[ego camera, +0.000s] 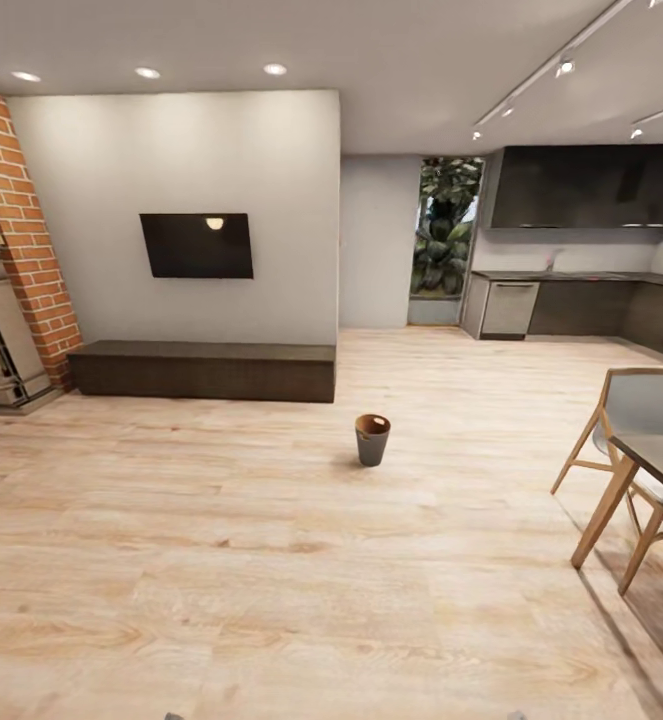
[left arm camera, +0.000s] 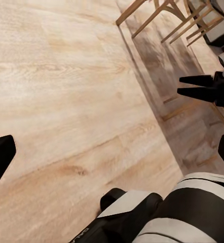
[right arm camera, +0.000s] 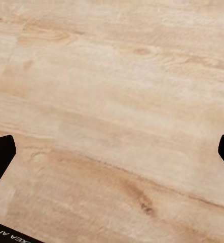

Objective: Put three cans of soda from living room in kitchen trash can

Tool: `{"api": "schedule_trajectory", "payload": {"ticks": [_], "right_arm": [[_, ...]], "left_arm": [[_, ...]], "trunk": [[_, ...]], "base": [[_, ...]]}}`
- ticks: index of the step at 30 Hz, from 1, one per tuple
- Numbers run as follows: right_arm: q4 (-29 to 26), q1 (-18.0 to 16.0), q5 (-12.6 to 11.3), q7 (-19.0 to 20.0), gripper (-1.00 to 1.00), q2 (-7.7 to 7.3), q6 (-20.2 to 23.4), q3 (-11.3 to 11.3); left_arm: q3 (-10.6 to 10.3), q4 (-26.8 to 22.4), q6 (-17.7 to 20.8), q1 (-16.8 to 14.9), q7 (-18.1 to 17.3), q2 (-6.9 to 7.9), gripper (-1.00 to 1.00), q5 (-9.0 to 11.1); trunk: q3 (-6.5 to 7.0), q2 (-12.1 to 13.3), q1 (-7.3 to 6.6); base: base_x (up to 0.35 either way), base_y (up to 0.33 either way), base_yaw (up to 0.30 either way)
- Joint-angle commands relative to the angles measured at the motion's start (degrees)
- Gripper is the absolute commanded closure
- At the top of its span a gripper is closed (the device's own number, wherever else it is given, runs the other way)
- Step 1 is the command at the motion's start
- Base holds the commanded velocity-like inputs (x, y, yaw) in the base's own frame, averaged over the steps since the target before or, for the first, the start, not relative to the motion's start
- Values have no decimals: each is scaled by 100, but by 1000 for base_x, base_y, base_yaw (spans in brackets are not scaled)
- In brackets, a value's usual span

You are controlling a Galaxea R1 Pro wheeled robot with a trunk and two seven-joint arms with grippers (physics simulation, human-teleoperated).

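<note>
The trash can (ego camera: 372, 440) stands alone on the light wood floor ahead of me, near the middle of the head view; it is a small tapered bucket with a brown inside, and its outside looks dark grey in shade. No soda can is in view. My left gripper (left arm camera: 112, 154) hangs open over bare floor, its dark fingertips (left arm camera: 0, 159) wide apart with nothing between them. My right gripper (right arm camera: 112, 154) is open too, empty above the planks, and it shows from the side as the right gripper (left arm camera: 179, 85) in the left wrist view.
A wooden chair (ego camera: 626, 420) and a table corner (ego camera: 661, 455) stand at the right. A low dark cabinet (ego camera: 203, 370) under a wall TV (ego camera: 196, 245) lies ahead left, beside the brick fireplace (ego camera: 16, 250). Kitchen counters (ego camera: 571, 305) line the far right.
</note>
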Motion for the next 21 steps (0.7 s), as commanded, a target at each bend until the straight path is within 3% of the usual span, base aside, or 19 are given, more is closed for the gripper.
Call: {"api": "schedule_trajectory", "payload": {"ticks": [1, 21], "right_arm": [[0, 0, 0, 0, -100, 0, 0, 0], [1, 0, 0, 0, -100, 0, 0, 0]], "left_arm": [[1, 0, -2, 0, 0, 0, -100, 0], [-3, 0, -2, 0, 0, 0, -100, 0]], "trunk": [[0, 0, 0], [0, 0, 0]], "base": [[346, 94, 0], [346, 26, 0]]}}
